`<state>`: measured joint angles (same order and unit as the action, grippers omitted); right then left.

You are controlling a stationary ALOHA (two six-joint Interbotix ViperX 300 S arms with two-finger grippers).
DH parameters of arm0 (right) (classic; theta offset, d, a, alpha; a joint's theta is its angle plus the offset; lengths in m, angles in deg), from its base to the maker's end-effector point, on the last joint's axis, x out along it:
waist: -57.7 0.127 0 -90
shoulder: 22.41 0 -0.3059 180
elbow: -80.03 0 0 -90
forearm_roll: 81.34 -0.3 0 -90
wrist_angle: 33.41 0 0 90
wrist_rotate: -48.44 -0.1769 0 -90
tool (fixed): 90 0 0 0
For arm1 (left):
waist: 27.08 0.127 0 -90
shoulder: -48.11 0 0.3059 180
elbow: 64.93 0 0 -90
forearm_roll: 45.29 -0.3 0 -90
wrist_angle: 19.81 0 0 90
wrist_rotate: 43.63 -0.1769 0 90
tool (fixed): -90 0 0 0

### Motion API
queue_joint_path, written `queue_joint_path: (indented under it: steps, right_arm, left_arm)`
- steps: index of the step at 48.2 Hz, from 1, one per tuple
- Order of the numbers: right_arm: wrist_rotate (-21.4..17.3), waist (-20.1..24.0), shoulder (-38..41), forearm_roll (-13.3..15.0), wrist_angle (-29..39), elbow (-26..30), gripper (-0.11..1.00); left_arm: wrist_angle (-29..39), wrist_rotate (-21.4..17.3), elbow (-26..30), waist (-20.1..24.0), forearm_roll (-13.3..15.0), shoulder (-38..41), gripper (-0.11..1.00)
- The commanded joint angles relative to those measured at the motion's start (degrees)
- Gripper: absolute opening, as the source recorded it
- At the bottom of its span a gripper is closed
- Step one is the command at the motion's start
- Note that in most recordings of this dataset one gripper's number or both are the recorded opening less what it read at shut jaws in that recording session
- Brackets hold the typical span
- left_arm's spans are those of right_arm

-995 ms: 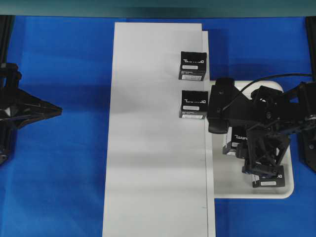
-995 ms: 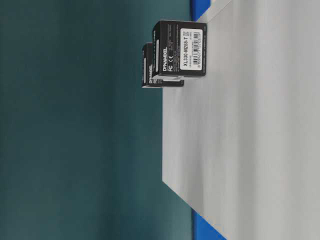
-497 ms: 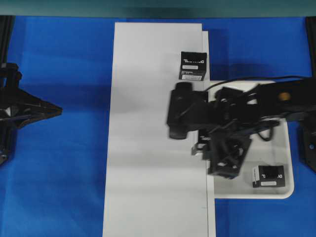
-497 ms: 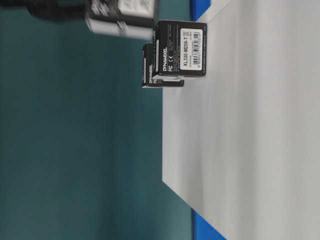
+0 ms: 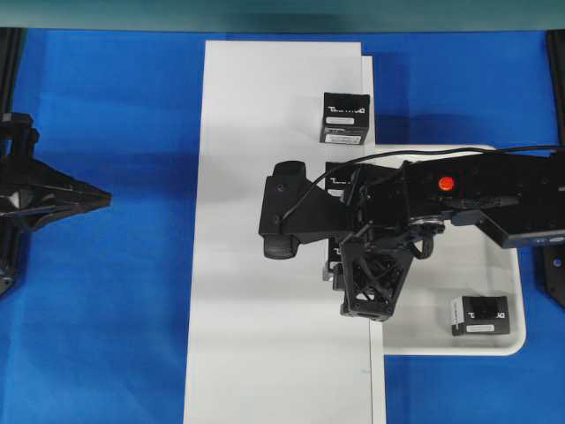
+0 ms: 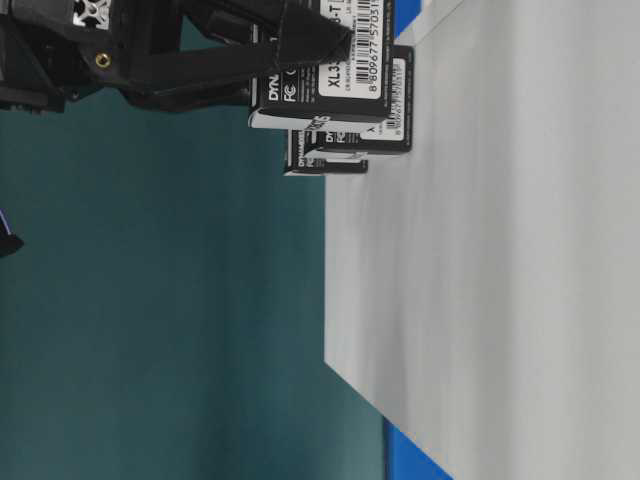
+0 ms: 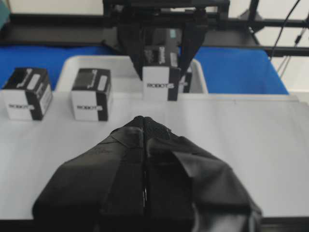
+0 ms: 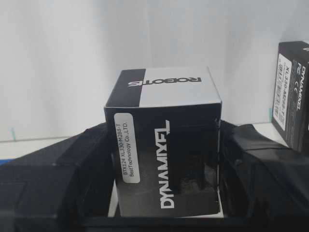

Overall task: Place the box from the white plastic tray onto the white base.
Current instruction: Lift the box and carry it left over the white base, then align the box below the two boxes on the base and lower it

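My right gripper [image 5: 342, 263] is shut on a small black box [image 8: 164, 145] with white DYNAMIXEL lettering, one finger [image 8: 63, 169] on each side. It holds the box over the right edge strip of the long white base [image 5: 265, 336], apparently just above it. The held box also shows in the left wrist view [image 7: 161, 79] and the table-level view [image 6: 320, 85]. Two like boxes stand on the base: one at the far right [image 5: 344, 117], one [image 5: 338, 179] half hidden under my right arm. The glossy white tray [image 5: 508, 346] lies to the right. My left gripper [image 5: 95, 196] is shut, empty, far left.
One black box with a white label end [image 5: 479, 315] lies in the tray's near right corner. My right arm [image 5: 477, 199] spans the tray. Blue cloth [image 5: 106, 336] covers the table around the base. A neighbouring box [image 8: 294, 96] stands close beside the held one.
My right gripper has lifted a box out of the tray and carried it left, from above the tray to over the base's right edge. The left arm has not moved.
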<state>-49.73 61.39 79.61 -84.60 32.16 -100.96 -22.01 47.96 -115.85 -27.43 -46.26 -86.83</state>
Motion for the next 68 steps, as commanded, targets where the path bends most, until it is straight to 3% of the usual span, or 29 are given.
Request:
queue_joint_path:
  steps: [1, 68]
  right_arm:
    - [0.18, 0.00, 0.79, 0.09, -0.35, 0.35, 0.58]
    - [0.53, 0.62, 4.66, 0.09, -4.92, -2.90, 0.58]
  left_arm:
    - [-0.26, 0.09, 1.49, 0.00, -0.09, 0.26, -0.07]
    - [-0.26, 0.09, 1.49, 0.18, -0.09, 0.62, -0.07]
